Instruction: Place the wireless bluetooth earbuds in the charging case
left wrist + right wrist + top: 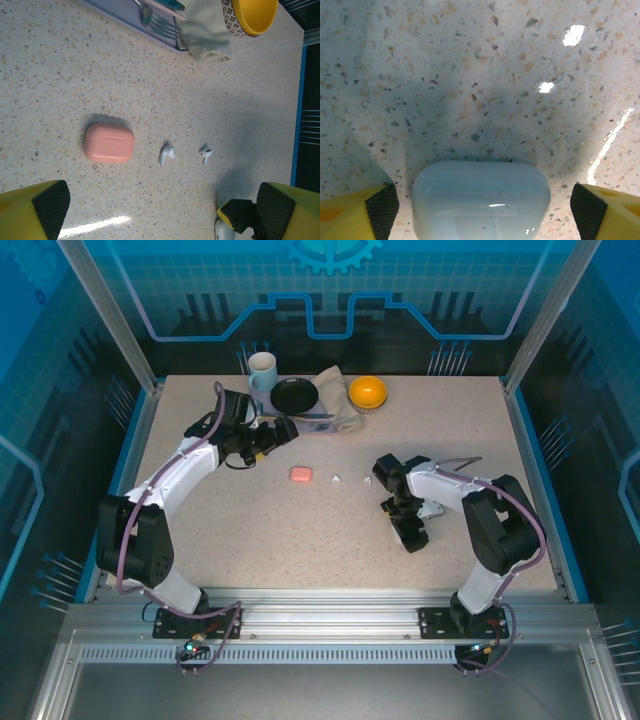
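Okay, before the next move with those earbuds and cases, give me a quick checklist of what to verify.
1. Right gripper open: ok, fingers spread wide.
2. White rounded glossy charging case between its fingers: ok.
3. White case's lid open: cannot tell.
4. Pink rounded charging case open: not ok, it lies shut.
5. Two white stemmed earbuds free on the speckled table, apart from each other: ok.
6. Left gripper open, holding nothing: ok.
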{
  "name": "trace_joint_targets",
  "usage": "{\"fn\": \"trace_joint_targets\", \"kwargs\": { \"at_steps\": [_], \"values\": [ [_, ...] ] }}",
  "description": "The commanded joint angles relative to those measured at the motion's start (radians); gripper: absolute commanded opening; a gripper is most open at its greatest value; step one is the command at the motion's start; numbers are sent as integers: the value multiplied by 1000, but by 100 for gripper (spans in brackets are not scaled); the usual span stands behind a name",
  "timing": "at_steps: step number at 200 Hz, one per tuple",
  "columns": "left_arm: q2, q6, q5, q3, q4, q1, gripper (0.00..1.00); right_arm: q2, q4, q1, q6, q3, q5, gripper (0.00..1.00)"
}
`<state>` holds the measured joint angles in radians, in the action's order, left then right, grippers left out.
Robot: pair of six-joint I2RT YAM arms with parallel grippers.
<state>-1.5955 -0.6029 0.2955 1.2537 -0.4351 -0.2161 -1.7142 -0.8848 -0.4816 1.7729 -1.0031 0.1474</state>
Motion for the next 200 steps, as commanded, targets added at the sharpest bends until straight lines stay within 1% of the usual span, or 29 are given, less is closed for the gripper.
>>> {"fn": "trace_joint_targets", "kwargs": {
  "at_steps": [1,46,82,86,105,127,142,154,165,198,200],
  "values": [
    [-7,6,28,29,17,-4,99,-15,9,18,-14,24,7,90],
    [14,3,29,15,27,-4,99,-4,64,19,-44,72,12,75],
    [39,5,26,-5,28,-8,99,22,124,10,-68,118,13,66],
    [42,7,25,-9,28,-8,99,26,132,8,-75,146,13,65],
    [63,7,26,-33,36,-8,99,46,173,3,-104,178,15,65],
    [94,-2,22,-75,49,-8,99,60,200,0,-172,186,14,63],
    [110,-20,12,-102,44,-7,99,69,215,-2,-232,181,15,59],
    [125,-21,22,-125,42,-6,99,77,229,-5,-281,174,15,55],
    [146,-17,35,-149,48,-6,99,85,237,-11,-321,160,8,54],
    [254,-5,64,-279,136,-9,99,105,255,-37,-400,130,-22,52],
    [258,-3,65,-288,139,-10,99,107,255,-40,-400,107,-22,52]
  ]
}}
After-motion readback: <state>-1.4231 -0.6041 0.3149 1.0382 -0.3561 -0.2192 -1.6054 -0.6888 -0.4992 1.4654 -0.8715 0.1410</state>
